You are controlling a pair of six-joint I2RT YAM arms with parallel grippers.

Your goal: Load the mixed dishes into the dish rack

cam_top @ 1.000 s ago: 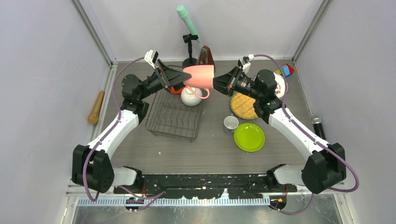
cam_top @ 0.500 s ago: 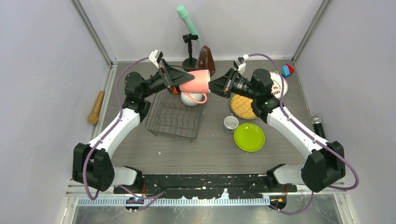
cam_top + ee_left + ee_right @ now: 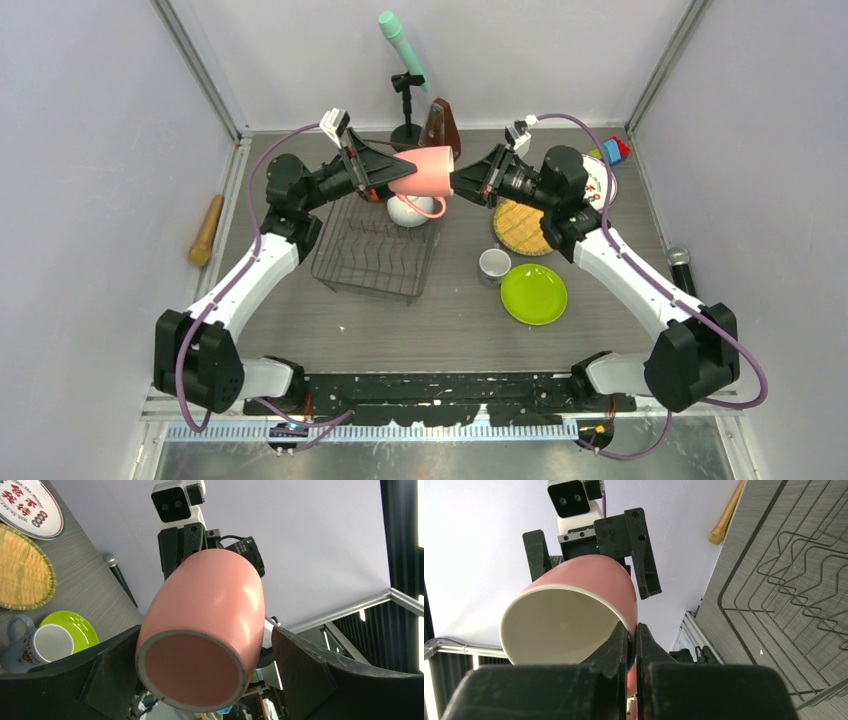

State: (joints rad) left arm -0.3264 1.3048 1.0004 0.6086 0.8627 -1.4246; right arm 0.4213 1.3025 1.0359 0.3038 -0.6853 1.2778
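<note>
A pink mug (image 3: 425, 172) hangs in mid-air over the far right corner of the dish rack (image 3: 370, 262). The right gripper (image 3: 455, 180) is closed on its rim, while the left gripper (image 3: 400, 172) gapes wide around its base without gripping. A cup (image 3: 493, 264), green plate (image 3: 533, 294), woven plate (image 3: 520, 232) and white plate (image 3: 30, 505) wait on the table's right side. The arms hide whether the white bowl (image 3: 408, 210) and orange bowl (image 3: 377, 193) sit inside the rack.

Plain pale-lilac walls (image 3: 100, 150) close in a grey wood-grain table (image 3: 450, 320) on three sides. Aluminium posts (image 3: 203, 75) rise at its far corners. Light is even.
</note>
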